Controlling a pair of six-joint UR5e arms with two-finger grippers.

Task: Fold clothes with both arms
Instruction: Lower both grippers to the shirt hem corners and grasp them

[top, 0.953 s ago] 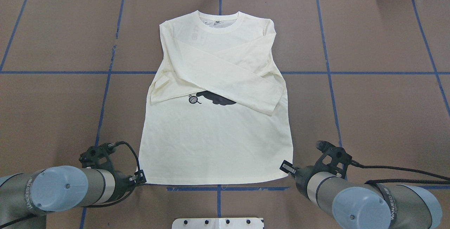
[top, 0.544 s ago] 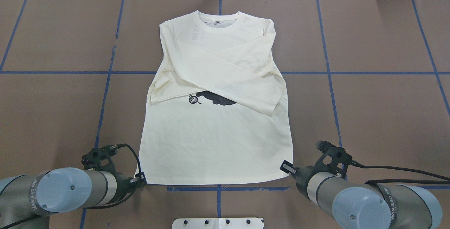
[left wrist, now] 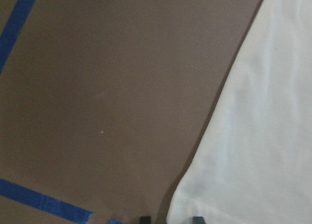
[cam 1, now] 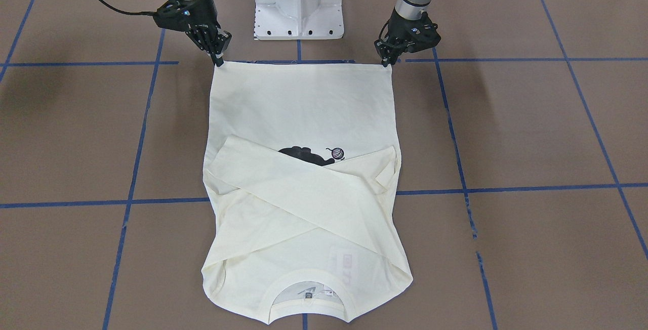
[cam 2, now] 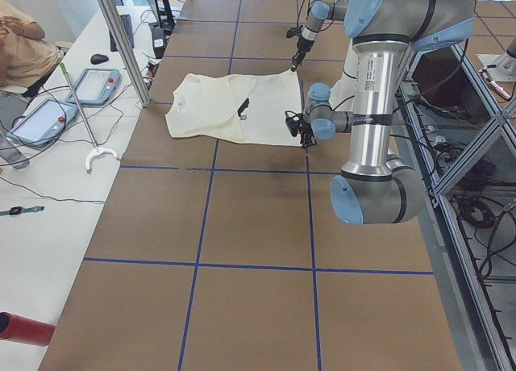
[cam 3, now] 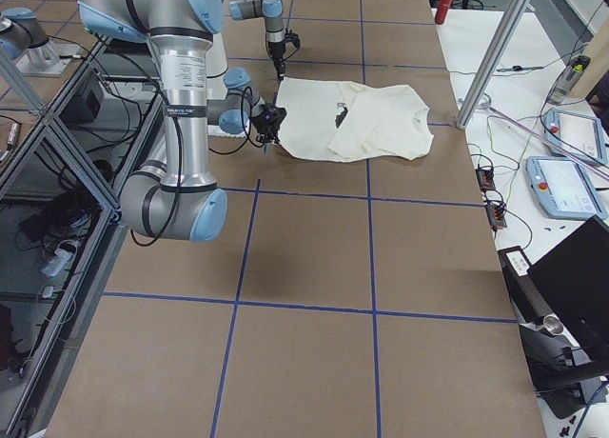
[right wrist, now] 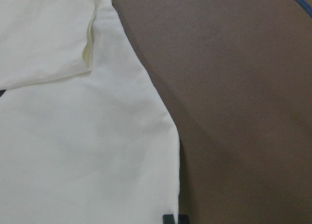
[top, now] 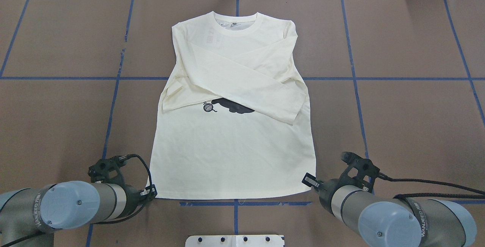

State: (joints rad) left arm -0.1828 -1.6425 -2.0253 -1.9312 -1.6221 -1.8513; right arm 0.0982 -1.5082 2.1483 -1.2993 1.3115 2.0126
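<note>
Overhead exterior view: the cream-white long-sleeved T-shirt (top: 233, 156) lies flat, print side up, at the middle of the brown table (top: 57, 125) marked with blue tape lines. Its long axis runs straight away from the robot. The hem is the near edge and the collar the far edge, so the garment points away from the base. Both sleeves are folded in and cross over the chest, partly covering the black cat print (top: 233, 107). The left end effector (top: 150, 194) sits at the near-left hem corner and the right end effector (top: 308, 180) at the near-right hem corner. Each arm is nearest its own corner, and the garment extends forward and inward from each. Left wrist-mounted view: the two black fingertips (left wrist: 197, 219) stand apart with the hem corner between them, not clamped. Right wrist-mounted view: the fingertips (right wrist: 168, 219) are close together at the hem corner and appear clamped on it, though the contact sits at the frame edge. Judgement: the coming move is a lengthwise fold, carrying the hem toward the collar along the long axis. The left end effector should close on its corner first; otherwise the hem would rise skewed.
</note>
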